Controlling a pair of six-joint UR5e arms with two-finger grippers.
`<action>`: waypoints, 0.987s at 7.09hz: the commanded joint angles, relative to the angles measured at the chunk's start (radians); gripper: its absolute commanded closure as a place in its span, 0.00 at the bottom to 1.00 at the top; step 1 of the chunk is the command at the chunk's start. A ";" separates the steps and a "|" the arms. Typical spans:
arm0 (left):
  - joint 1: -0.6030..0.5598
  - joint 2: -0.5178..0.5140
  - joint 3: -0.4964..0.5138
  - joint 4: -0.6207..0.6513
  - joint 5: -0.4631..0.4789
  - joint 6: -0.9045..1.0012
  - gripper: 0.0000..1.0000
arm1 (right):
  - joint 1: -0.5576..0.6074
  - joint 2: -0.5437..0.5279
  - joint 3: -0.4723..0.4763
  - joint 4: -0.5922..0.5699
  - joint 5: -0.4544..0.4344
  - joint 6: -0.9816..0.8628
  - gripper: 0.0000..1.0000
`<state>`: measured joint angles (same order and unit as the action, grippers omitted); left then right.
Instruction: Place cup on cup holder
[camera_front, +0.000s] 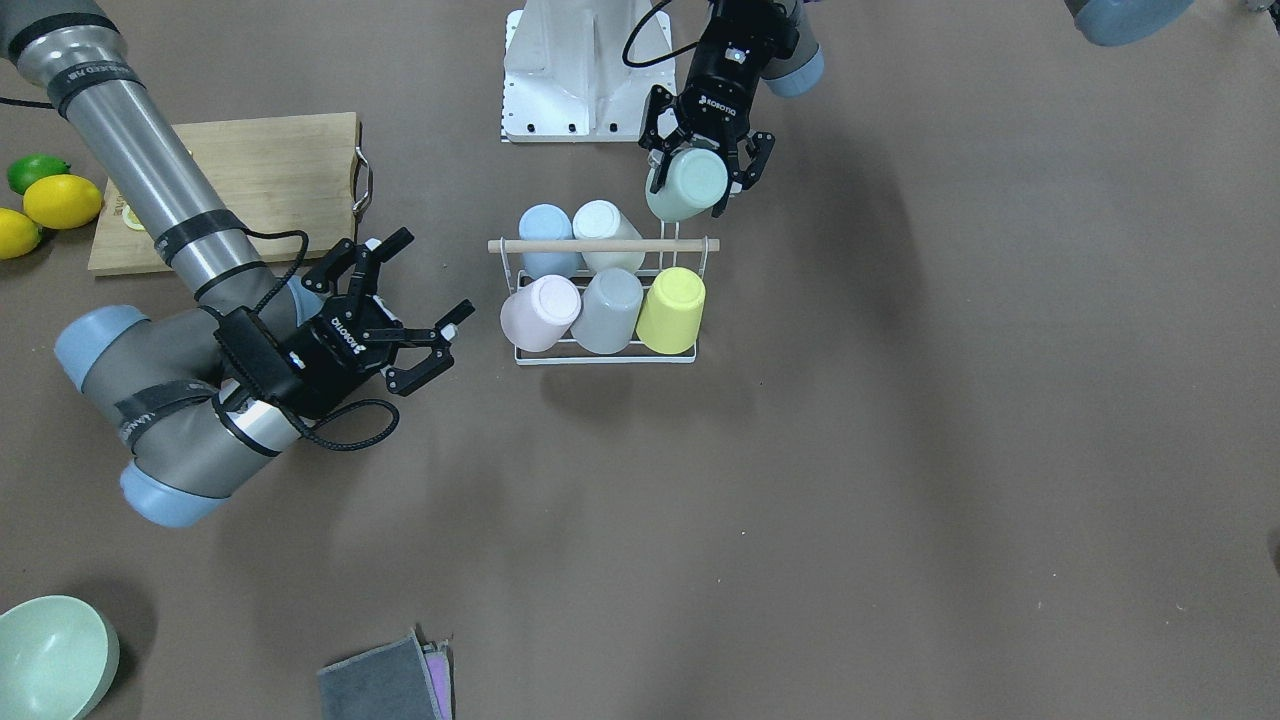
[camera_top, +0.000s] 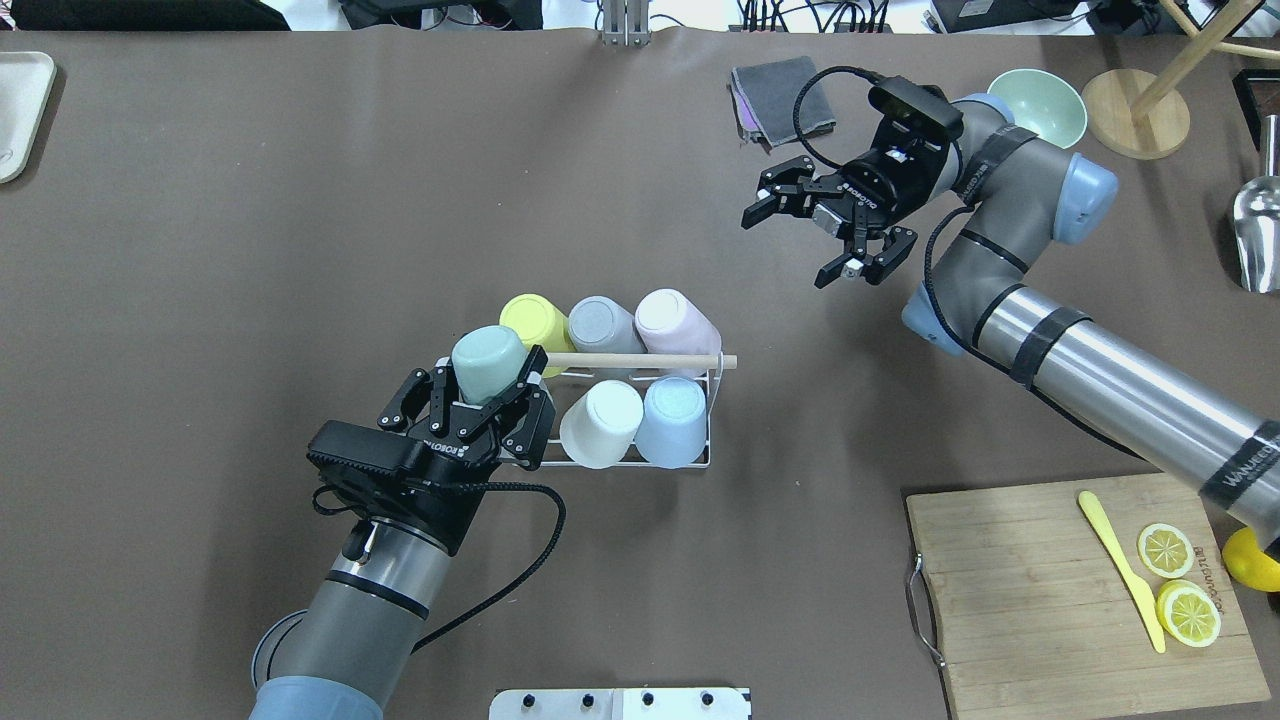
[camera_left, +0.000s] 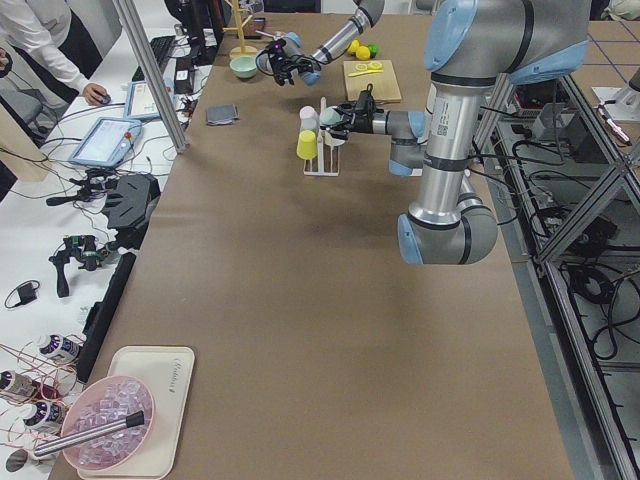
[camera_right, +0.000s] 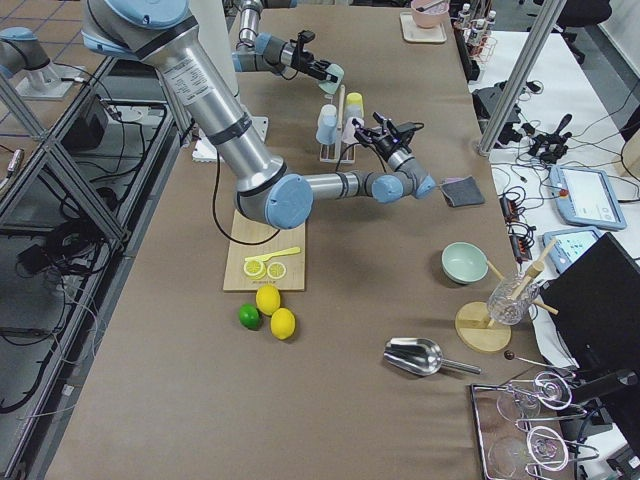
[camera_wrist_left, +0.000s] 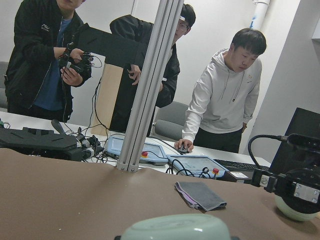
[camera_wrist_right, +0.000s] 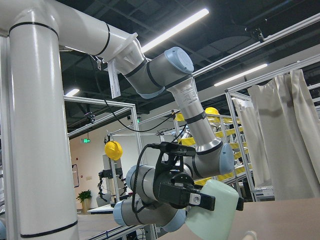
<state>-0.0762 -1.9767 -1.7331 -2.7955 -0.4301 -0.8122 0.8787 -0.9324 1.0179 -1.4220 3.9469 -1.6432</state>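
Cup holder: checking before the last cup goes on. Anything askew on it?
Nothing stands out. The cup holder stands flat, five cups sit upside down on it, and the left gripper holds the green cup by its free corner.

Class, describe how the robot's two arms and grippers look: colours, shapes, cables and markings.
The left arm and right arm are silver-grey tubes with pale blue joint caps, black bands and looping black cables. The left gripper and right gripper are black, two-fingered linkages with white ROBOTIQ lettering.
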 joint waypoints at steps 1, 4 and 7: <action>-0.001 -0.002 0.026 -0.004 0.008 -0.002 1.00 | 0.067 -0.121 0.160 -0.052 -0.002 0.176 0.01; -0.001 -0.005 0.056 -0.013 0.031 -0.002 1.00 | 0.114 -0.296 0.272 -0.084 -0.005 0.279 0.01; -0.008 -0.010 0.046 -0.007 0.047 0.019 0.38 | 0.163 -0.578 0.552 -0.185 -0.012 0.420 0.01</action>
<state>-0.0799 -1.9834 -1.6822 -2.8073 -0.3868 -0.8040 1.0250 -1.3992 1.4670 -1.5762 3.9389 -1.2916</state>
